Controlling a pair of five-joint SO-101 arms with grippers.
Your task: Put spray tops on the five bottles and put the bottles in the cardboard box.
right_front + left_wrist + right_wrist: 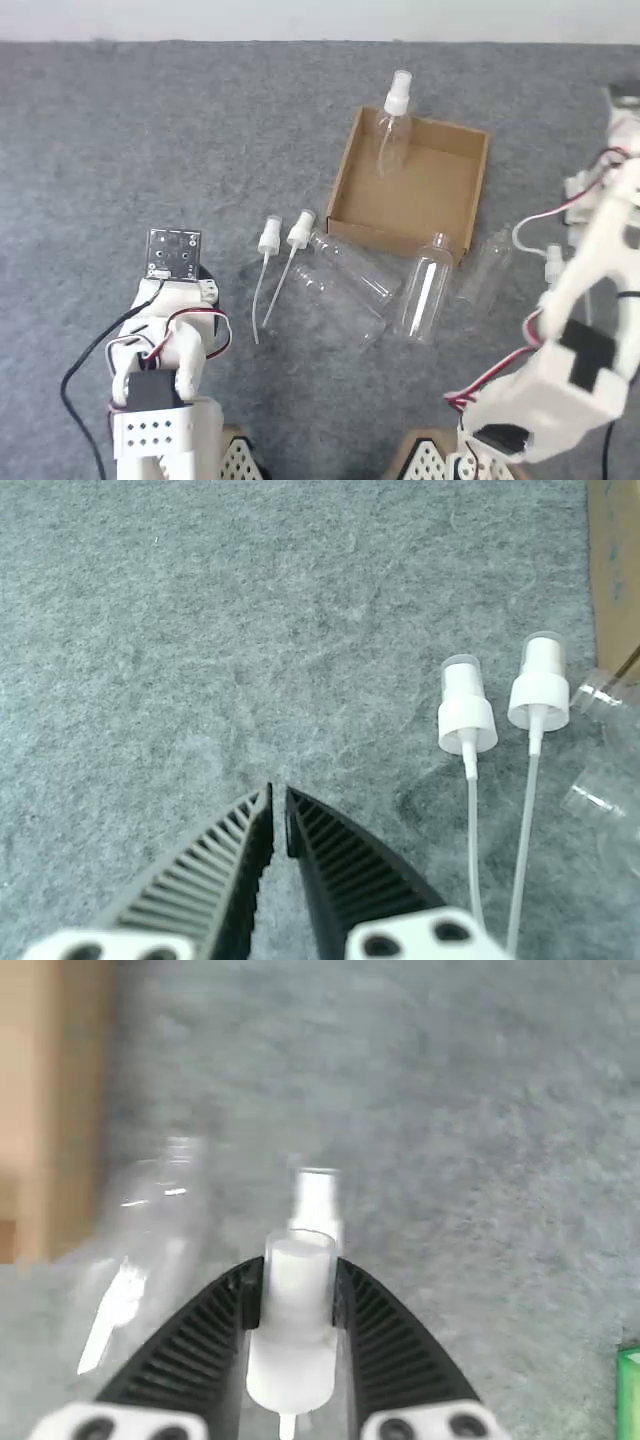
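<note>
Gripping a spray top (292,1355) around its body, my right end effector (297,1272) hangs at the right, beside a lying bottle (150,1225). I judge it light and slick, its tube flimsy, so the collar suits holding; my left end effector (279,798) rests closed, empty.

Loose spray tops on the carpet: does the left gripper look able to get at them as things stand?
Probably yes. The left gripper sits shut over bare carpet, and the two spray tops lie close beside it with nothing between; it would need to open first.
</note>
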